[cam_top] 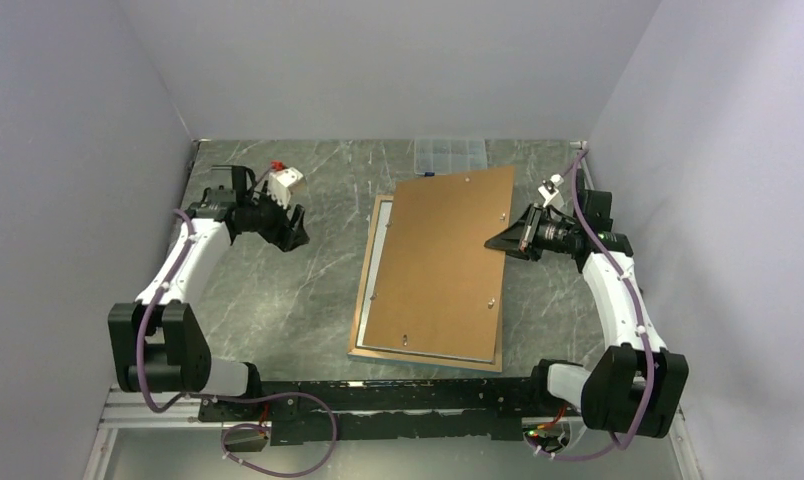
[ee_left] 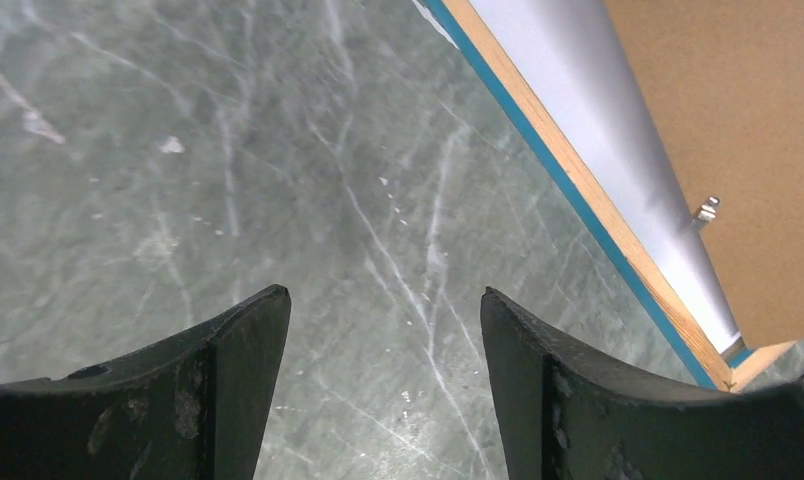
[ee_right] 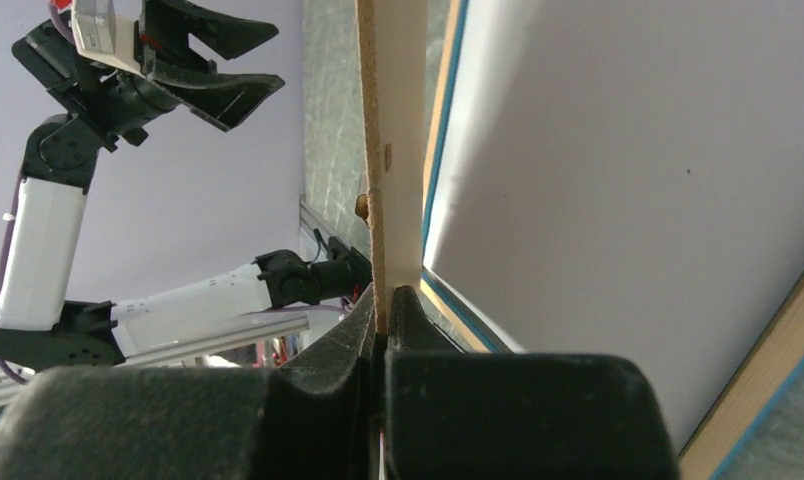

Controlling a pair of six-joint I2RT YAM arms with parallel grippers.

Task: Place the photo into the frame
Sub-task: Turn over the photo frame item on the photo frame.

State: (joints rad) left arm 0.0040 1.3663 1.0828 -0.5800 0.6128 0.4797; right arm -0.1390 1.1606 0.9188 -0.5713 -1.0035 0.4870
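Observation:
The frame (cam_top: 423, 355) lies face-down mid-table, its tan rear side up and its blue edge (ee_left: 578, 185) against the marble. Inside it a pale white sheet (ee_right: 618, 150) shows, apparently the photo's plain back; no print is visible. My right gripper (cam_top: 500, 240) is shut on the right edge of the brown backing board (cam_top: 443, 260), which is tilted up and skewed over the frame. In the right wrist view the jaws (ee_right: 383, 300) pinch the board's thin edge (ee_right: 393, 150). My left gripper (ee_left: 383, 295) hangs open and empty over bare table left of the frame.
A small clear compartment box (cam_top: 450, 153) sits at the back edge behind the frame. Grey walls close in the table on the left, right and back. Small metal tabs (ee_left: 708, 210) stick up along the backing board's edge.

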